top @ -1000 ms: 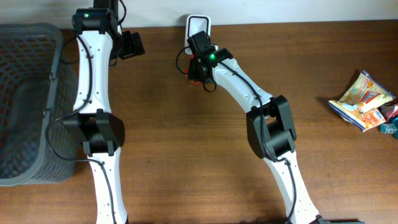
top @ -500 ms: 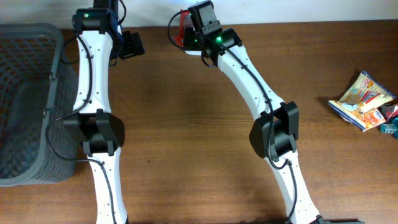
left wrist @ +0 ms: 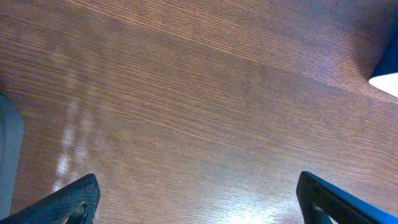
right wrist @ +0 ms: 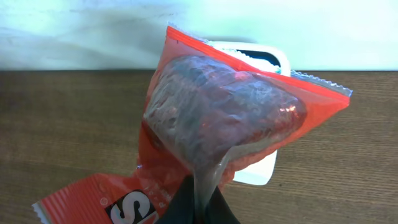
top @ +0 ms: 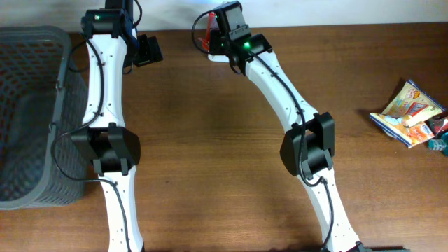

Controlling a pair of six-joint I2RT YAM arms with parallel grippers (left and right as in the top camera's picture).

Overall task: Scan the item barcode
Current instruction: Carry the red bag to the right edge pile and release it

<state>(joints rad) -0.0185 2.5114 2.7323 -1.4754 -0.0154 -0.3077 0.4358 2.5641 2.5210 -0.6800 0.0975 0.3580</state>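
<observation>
Well off to the left of my left jaws stands the grey mesh basket (top: 28, 105), at the left end of the tabletop (top: 210, 161). My left arm (top: 101, 84) reaches along the basket's side toward the back edge. The left jaws are spread wide with nothing in them. In the left wrist view one fingertip (left wrist: 74, 199) shows in each bottom corner, with only bare wood between them. A grey edge shows just left of those jaws, and ahead to their right is a pale blue-white corner I cannot identify. My right arm (top: 280, 98) stretches to the back of the tabletop. The right jaws are clamped together on the lower edge of the red packet (right wrist: 217, 124). The packet rises from them at a tilt, and its clear window of dark contents faces the wrist camera. From overhead only a red sliver of the packet shows, just left of the wrist. Straight beyond the packet from the right jaws is the white scanner (right wrist: 258, 171), set against the pale wall. The packet covers most of it, and I cannot tell whether the two touch. Far to the right of the right jaws a small heap of snack packs (top: 409, 112) lies near the tabletop's right edge.
</observation>
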